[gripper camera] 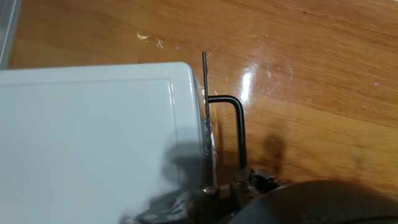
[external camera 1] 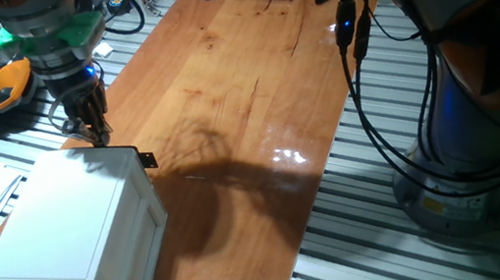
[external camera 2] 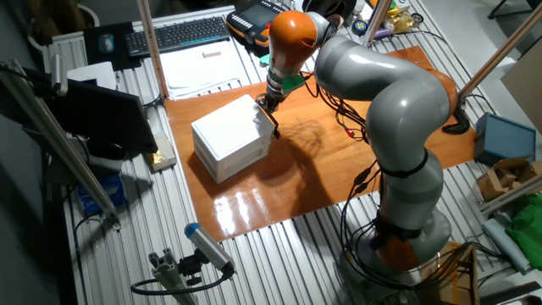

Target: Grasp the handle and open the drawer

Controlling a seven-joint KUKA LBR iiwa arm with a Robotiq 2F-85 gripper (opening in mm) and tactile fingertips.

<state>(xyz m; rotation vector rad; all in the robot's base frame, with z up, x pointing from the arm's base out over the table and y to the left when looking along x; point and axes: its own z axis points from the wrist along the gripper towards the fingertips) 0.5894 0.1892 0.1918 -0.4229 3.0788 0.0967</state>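
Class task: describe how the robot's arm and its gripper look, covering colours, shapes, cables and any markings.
The arm is made of thick rounded grey segments with orange joint bands and an orange cap near the wrist. A green collar sits above the gripper, which is small, dark and metallic, with thin fingers. Black cables hang along the arm. No markings are legible.

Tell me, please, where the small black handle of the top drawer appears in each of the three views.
One fixed view: the handle sticks out at the cabinet's upper right corner, right of the gripper.
The other fixed view: it is at the cabinet's right edge under the gripper.
Hand view: black bent bar, centre, right of the white top.
Shared landmark: the white cabinet.
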